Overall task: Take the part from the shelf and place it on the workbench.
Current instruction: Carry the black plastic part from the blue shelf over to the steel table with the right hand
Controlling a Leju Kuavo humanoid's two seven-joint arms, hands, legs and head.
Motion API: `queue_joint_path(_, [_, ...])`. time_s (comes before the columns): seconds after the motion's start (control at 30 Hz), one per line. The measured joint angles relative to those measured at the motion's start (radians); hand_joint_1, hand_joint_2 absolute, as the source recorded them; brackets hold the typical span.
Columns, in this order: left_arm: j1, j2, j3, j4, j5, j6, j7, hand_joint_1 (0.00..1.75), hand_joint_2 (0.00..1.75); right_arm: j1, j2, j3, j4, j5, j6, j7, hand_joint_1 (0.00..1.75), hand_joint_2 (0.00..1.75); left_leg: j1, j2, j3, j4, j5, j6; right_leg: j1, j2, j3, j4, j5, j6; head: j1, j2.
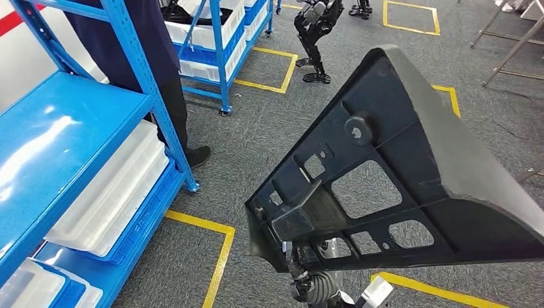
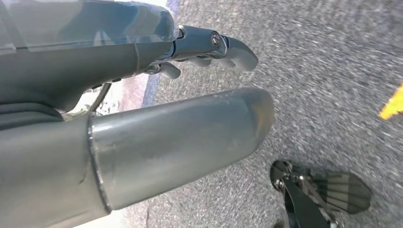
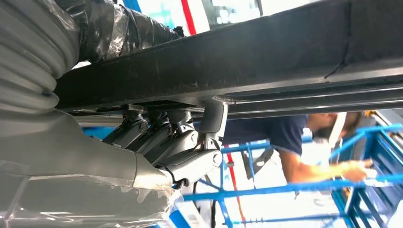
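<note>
The right robot hand (image 3: 166, 147) grips the lower edge of the large black part (image 1: 398, 173), its fingers (image 3: 209, 123) hooked over the rim, and holds it up tilted above the grey carpet floor (image 1: 256, 128). The left robot hand (image 2: 142, 118) hangs over the floor holding nothing, fingers apart. A blue shelf (image 1: 77, 135) with white bins (image 1: 115, 186) stands to the left, a person (image 1: 147, 51) behind it.

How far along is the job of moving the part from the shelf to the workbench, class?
Done: the black part is off the blue shelf. In hand: the right robot hand grips the part's edge and holds it above the grey floor. The left robot hand holds nothing. Left: placing it on the workbench.
</note>
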Motion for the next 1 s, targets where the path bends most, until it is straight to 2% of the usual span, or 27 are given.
queue_joint_path(0.03, [-0.001,-0.001,0.001,0.0,0.0,0.0,0.0,0.0,0.0,0.0,0.0,0.0,0.0,0.0,0.0,0.0,1.75,1.75,-0.002,0.009,0.003,0.0,-0.003,-0.004,0.007,-0.022,0.032,-0.061,0.019,-0.007,0.0,0.0])
queue_joint_path(0.07, [-0.001,-0.002,0.001,0.0,0.0,0.0,0.0,0.0,0.0,0.001,0.0,-0.001,0.0,0.0,0.0,0.0,1.75,1.75,-0.003,0.017,0.005,0.0,-0.006,-0.008,0.014,-0.038,0.051,-0.1,0.027,-0.014,0.0,0.0])
queue_joint_path(0.1, [-0.002,-0.002,0.002,0.0,0.0,0.0,0.0,0.0,0.0,0.002,0.0,-0.001,0.0,0.0,0.0,0.0,1.75,1.75,-0.004,0.025,0.007,-0.001,-0.007,-0.012,0.02,-0.046,0.056,-0.115,0.025,-0.018,0.0,0.0])
queue_joint_path(0.17, [-0.004,-0.003,0.003,0.0,0.0,0.0,0.0,0.0,0.0,0.003,0.0,-0.002,0.0,0.0,0.0,0.0,1.75,1.75,-0.006,0.045,0.012,-0.006,-0.011,-0.021,0.021,-0.024,0.055,-0.122,0.029,-0.026,0.0,0.0])
queue_joint_path(0.2, [-0.004,-0.003,0.004,0.0,0.0,0.0,0.0,0.0,0.0,0.005,0.0,-0.002,0.0,0.0,0.0,0.0,1.75,1.75,-0.004,0.038,0.013,-0.002,-0.018,-0.025,0.018,-0.013,0.059,-0.129,0.032,-0.032,0.0,0.0])
queue_joint_path(0.27, [-0.004,-0.003,0.005,0.0,0.0,-0.001,0.0,0.0,0.0,0.006,0.001,-0.002,0.0,0.0,0.0,0.0,1.75,1.75,-0.002,-0.004,-0.007,0.056,-0.06,-0.031,0.01,0.009,0.067,-0.142,0.039,-0.044,-0.001,0.0])
queue_joint_path(0.3, [-0.003,-0.003,0.006,0.0,0.0,-0.001,0.0,0.0,0.0,0.006,0.001,-0.002,0.0,0.0,0.0,0.0,1.75,1.75,0.0,-0.034,-0.032,0.113,-0.091,-0.032,0.01,0.02,0.067,-0.143,0.039,-0.047,-0.001,0.0])
queue_joint_path(0.33, [-0.002,-0.003,0.007,0.0,0.0,-0.002,0.0,0.0,0.0,0.006,0.001,-0.002,0.001,0.0,0.0,0.0,1.75,1.75,0.0,-0.05,-0.064,0.179,-0.12,-0.034,0.01,0.031,0.066,-0.142,0.039,-0.05,-0.001,0.0])
queue_joint_path(0.37, [-0.001,-0.003,0.008,0.0,0.0,-0.002,0.0,0.0,0.0,0.006,0.001,-0.002,0.001,0.0,0.0,0.0,1.75,1.75,0.0,-0.058,-0.092,0.234,-0.138,-0.035,0.01,0.045,0.065,-0.139,0.038,-0.051,-0.001,0.0])
queue_joint_path(0.4, [0.001,-0.003,0.009,0.0,0.0,-0.002,0.0,0.0,0.0,0.006,0.002,-0.002,0.001,0.0,0.0,0.0,1.75,1.75,0.0,-0.061,-0.109,0.261,-0.136,-0.037,0.01,0.059,0.064,-0.135,0.037,-0.052,-0.001,0.0])
queue_joint_path(0.43, [0.002,-0.003,0.009,0.0,0.0,-0.002,0.001,0.0,0.0,0.007,0.002,-0.002,0.001,0.0,0.0,0.0,1.75,1.75,0.001,-0.063,-0.11,0.252,-0.115,-0.038,0.01,0.075,0.063,-0.13,0.036,-0.051,-0.001,0.0])
queue_joint_path(0.47, [0.002,-0.003,0.009,0.0,0.0,-0.002,0.001,0.0,0.0,0.007,0.002,-0.002,0.002,0.0,0.0,0.0,1.75,1.75,0.002,-0.068,-0.094,0.208,-0.077,-0.039,0.008,0.09,0.062,-0.124,0.033,-0.049,-0.001,0.0])
queue_joint_path(0.53, [0.002,-0.002,0.01,0.0,0.0,-0.003,0.001,0.0,0.0,0.006,0.002,-0.002,0.002,0.0,0.0,0.0,1.75,1.75,0.006,-0.104,-0.047,0.09,-0.018,-0.04,0.006,0.117,0.056,-0.107,0.026,-0.04,-0.001,0.0])
queue_joint_path(0.57, [0.001,-0.002,0.01,0.0,-0.001,-0.004,0.001,0.0,0.0,0.006,0.002,-0.003,0.002,0.0,0.0,0.0,1.75,1.75,0.008,-0.124,-0.032,0.054,-0.007,-0.039,0.005,0.127,0.051,-0.099,0.024,-0.034,-0.001,0.0])
queue_joint_path(0.6, [0.0,-0.002,0.01,0.0,-0.001,-0.005,0.0,0.0,0.0,0.007,0.001,-0.003,0.002,0.0,0.0,0.0,1.75,1.75,0.007,-0.138,-0.027,0.038,-0.008,-0.036,0.005,0.137,0.045,-0.094,0.023,-0.029,-0.001,0.0])
queue_joint_path(0.63, [-0.001,-0.002,0.01,0.0,-0.002,-0.006,-0.001,0.0,0.0,0.007,0.001,-0.004,0.003,0.0,-0.001,0.0,1.75,1.75,0.005,-0.14,-0.026,0.036,-0.01,-0.031,0.005,0.147,0.04,-0.093,0.025,-0.023,-0.001,0.0])
queue_joint_path(0.67, [-0.003,-0.002,0.01,0.0,-0.003,-0.007,-0.001,0.0,0.0,0.008,0.001,-0.005,0.003,0.0,-0.002,0.0,1.75,1.75,0.005,-0.129,-0.026,0.035,-0.007,-0.024,0.003,0.158,0.037,-0.094,0.029,-0.017,-0.001,0.0])
queue_joint_path(0.7, [-0.004,-0.003,0.01,0.0,-0.004,-0.008,-0.001,0.0,0.0,0.009,0.001,-0.006,0.003,0.0,-0.003,0.0,1.75,1.75,0.005,-0.117,-0.024,0.031,-0.004,-0.017,0.003,0.158,0.034,-0.092,0.029,-0.013,-0.001,0.0])
queue_joint_path(0.73, [-0.005,-0.003,0.01,0.0,-0.004,-0.008,-0.001,0.0,0.0,0.01,0.001,-0.007,0.003,0.0,-0.006,0.0,1.75,1.75,0.006,-0.106,-0.022,0.026,0.0,-0.01,0.004,0.142,0.026,-0.079,0.02,-0.008,0.0,0.0])
queue_joint_path(0.77, [-0.004,-0.003,0.01,0.0,-0.005,-0.009,-0.001,0.0,0.0,0.011,0.001,-0.008,0.003,0.001,-0.009,0.0,1.75,1.75,0.007,-0.093,-0.022,0.021,0.004,-0.004,0.004,0.117,0.01,-0.048,0.001,-0.004,0.001,0.0])
queue_joint_path(0.83, [-0.001,-0.002,0.011,0.0,-0.007,-0.01,-0.002,0.0,0.0,0.011,0.001,-0.009,0.006,0.004,-0.015,0.0,1.75,1.75,0.004,-0.069,-0.021,0.018,0.005,0.0,0.004,0.057,-0.043,0.064,-0.058,0.003,0.002,0.0])
queue_joint_path(0.87, [0.0,-0.002,0.011,0.0,-0.009,-0.01,-0.001,0.0,0.0,0.012,0.001,-0.01,0.008,0.006,-0.018,0.0,1.75,1.75,0.001,-0.056,-0.022,0.018,0.004,0.001,0.002,0.044,-0.071,0.122,-0.08,0.006,0.001,0.0])
queue_joint_path(0.9, [0.0,-0.001,0.011,0.0,-0.01,-0.011,-0.001,0.0,0.0,0.012,0.001,-0.01,0.01,0.007,-0.02,0.0,1.75,1.75,-0.001,-0.043,-0.021,0.018,0.003,0.001,0.001,0.038,-0.089,0.157,-0.087,0.006,0.002,0.0])
queue_joint_path(0.93, [0.0,-0.001,0.011,0.0,-0.012,-0.012,-0.001,0.0,0.0,0.013,0.001,-0.01,0.012,0.008,-0.022,0.0,1.75,1.75,-0.002,-0.03,-0.02,0.018,0.001,0.002,0.001,0.035,-0.088,0.156,-0.075,0.005,0.002,0.0])
queue_joint_path(0.97, [0.0,-0.001,0.011,0.0,-0.013,-0.013,-0.001,0.0,0.0,0.013,0.001,-0.01,0.013,0.009,-0.023,0.0,1.75,1.75,-0.003,-0.017,-0.017,0.018,-0.001,0.002,0.003,0.03,-0.067,0.116,-0.048,0.001,0.002,0.0])
queue_joint_path(1.0, [-0.001,-0.001,0.011,0.0,-0.013,-0.015,-0.001,0.0,0.0,0.013,0.001,-0.011,0.014,0.01,-0.025,0.0,1.75,1.75,-0.004,-0.006,-0.013,0.018,-0.004,0.001,0.006,0.017,-0.031,0.048,-0.014,-0.005,0.002,0.0])
